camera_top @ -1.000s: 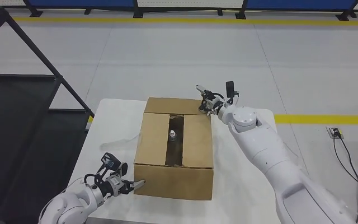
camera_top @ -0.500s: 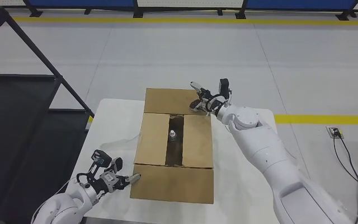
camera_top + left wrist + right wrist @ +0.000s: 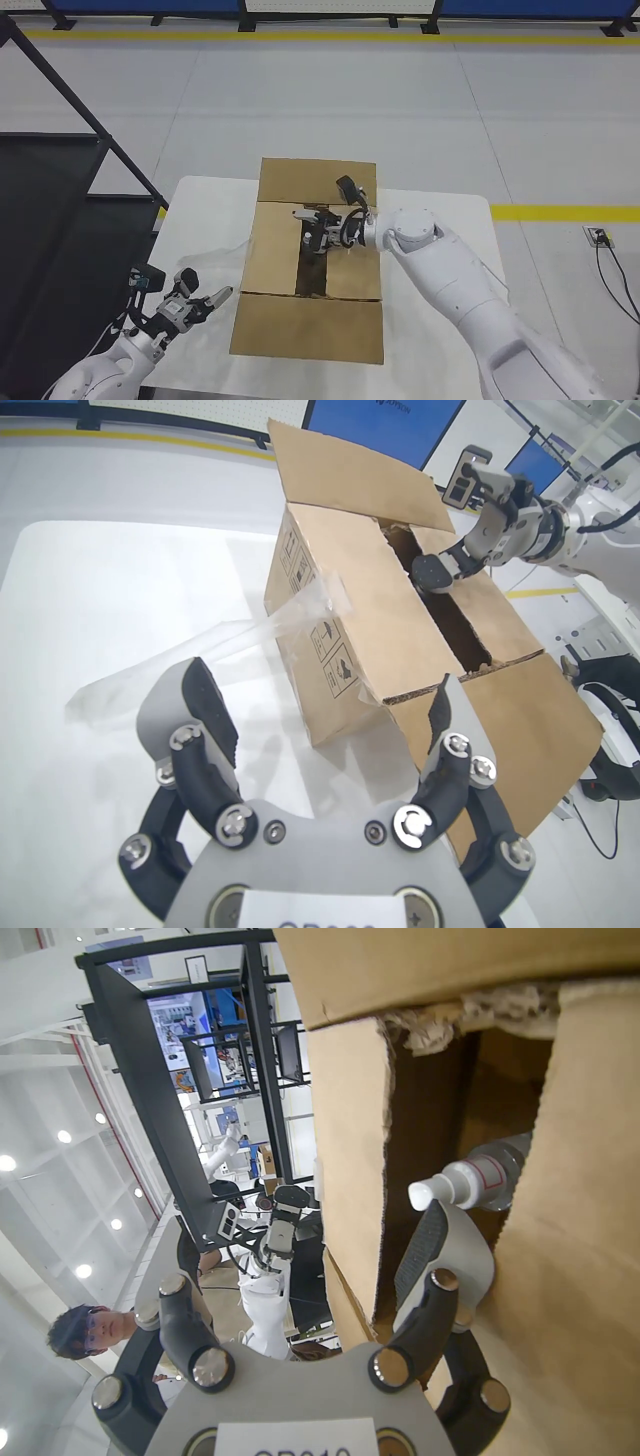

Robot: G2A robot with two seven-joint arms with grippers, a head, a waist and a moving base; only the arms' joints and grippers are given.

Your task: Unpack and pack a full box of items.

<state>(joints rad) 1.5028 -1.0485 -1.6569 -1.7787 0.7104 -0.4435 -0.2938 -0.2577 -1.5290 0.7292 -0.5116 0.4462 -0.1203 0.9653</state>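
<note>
White table [image 3: 200,215] lies under the left end effector [image 3: 322,682], which hovers just off the near left corner of the cardboard box [image 3: 270,250] with its fingers spread wide and nothing between them. A strip of clear tape [image 3: 300,615] hangs from the box's left side down onto the table. The box stands near the middle of the table, its near and far flaps folded outward and its two side flaps lying almost flat with a narrow gap between them. The right end effector [image 3: 315,228] sits over that gap, fingers apart, one finger [image 3: 435,1248] dipped into the gap just beside the white cap of a clear bottle [image 3: 475,1175] standing inside the box.
</note>
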